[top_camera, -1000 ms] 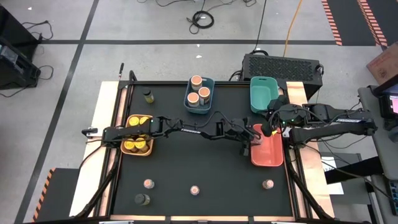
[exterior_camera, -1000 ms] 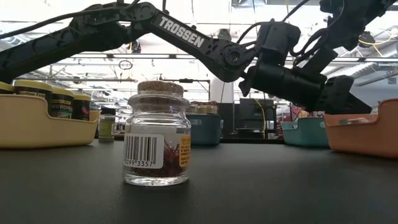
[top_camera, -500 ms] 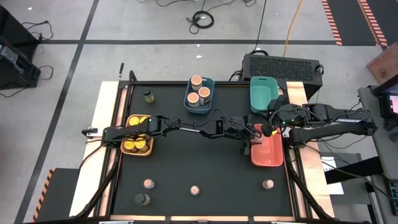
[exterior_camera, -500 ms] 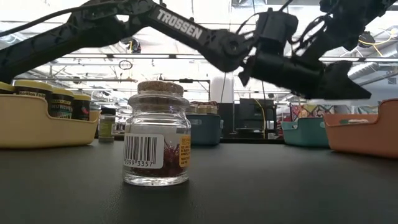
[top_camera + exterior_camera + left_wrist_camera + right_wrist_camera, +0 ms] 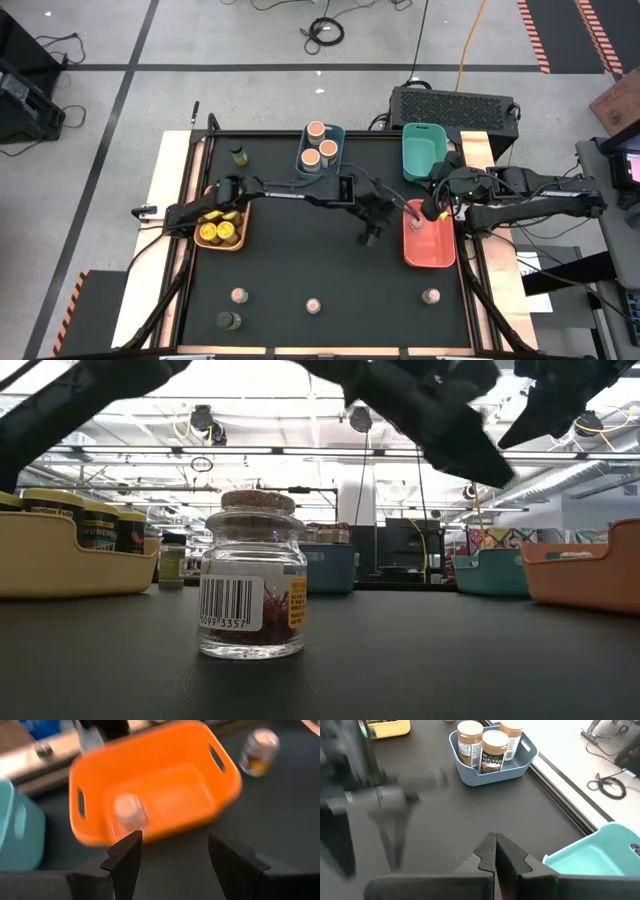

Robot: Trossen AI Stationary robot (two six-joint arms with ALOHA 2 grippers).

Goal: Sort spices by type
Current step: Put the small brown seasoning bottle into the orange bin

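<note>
My left gripper (image 5: 369, 237) (image 5: 172, 855) is open and empty over the table's middle, just left of the red bin (image 5: 440, 250) (image 5: 165, 750). One tiny pinkish-topped jar (image 5: 415, 222) (image 5: 127, 812) stands on that bin's floor. Three more pinkish-topped jars (image 5: 238, 296) (image 5: 313, 305) (image 5: 431, 296) stand along the near side; the middle one is the nearest in the low view (image 5: 251, 575). Peach-topped jars (image 5: 320, 152) (image 5: 492, 750) fill the blue bin. Yellow-lidded jars (image 5: 220, 225) sit in the yellow bin. My right gripper (image 5: 432, 211) (image 5: 495, 851) is shut above the red bin's far end.
The teal bin (image 5: 423, 150) (image 5: 600, 855) stands beside the blue bin (image 5: 303, 165) at the far edge. One olive jar (image 5: 238, 153) stands at the far left, another (image 5: 229, 320) at the near left. The left arm stretches across the table's middle.
My left gripper has drawn back from the red bin toward the table's left and has risen in a quick, blurred move. The tiny jar now shows alone on the bin's floor.
</note>
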